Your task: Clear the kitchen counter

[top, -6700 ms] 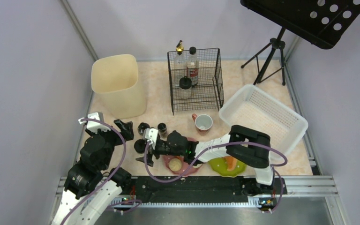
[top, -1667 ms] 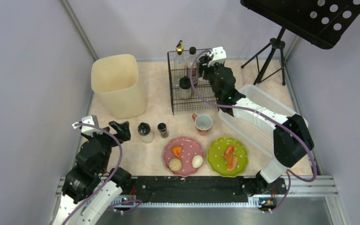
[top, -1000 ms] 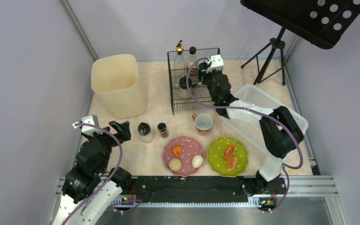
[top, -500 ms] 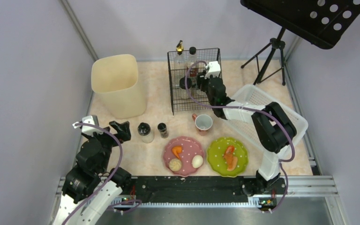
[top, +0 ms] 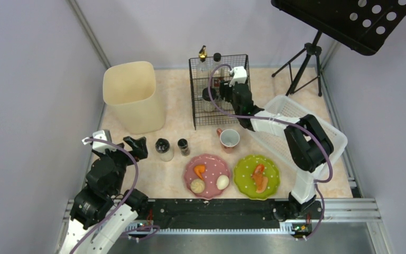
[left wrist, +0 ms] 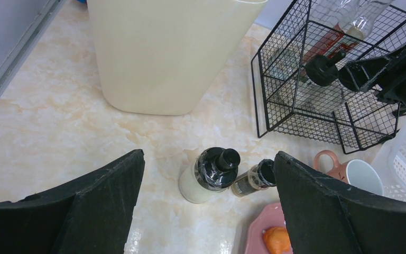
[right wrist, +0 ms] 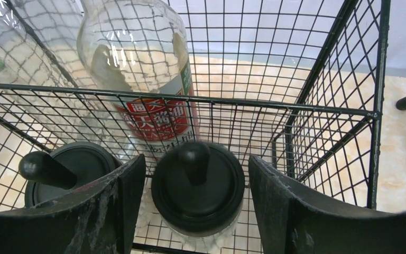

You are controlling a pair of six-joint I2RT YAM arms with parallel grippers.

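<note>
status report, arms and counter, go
Left gripper open, hovering. Right gripper straddling black-lidded jar at wire rack, grip unclear. Kitchen counter not cleared: two bottles, mug, two plates on it.

Kitchen counter (top: 180, 100): glossy marbled stone. Rack (top: 227, 114): black metal wire. Bottle (right wrist: 137, 58): clear, shiny, red label. Bin (top: 132, 98): matt cream plastic, smooth. Basket (top: 301, 129): white perforated plastic. Pink plate (top: 214, 166): glossy glaze.

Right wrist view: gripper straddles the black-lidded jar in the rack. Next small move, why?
Probably raise the right gripper straight up out of the wire rack. The black-lidded jar sits inside it, and the jaws flank its lid with slim gaps, so it looks released. Wires stand close around, so a sideways pull could snag.
</note>
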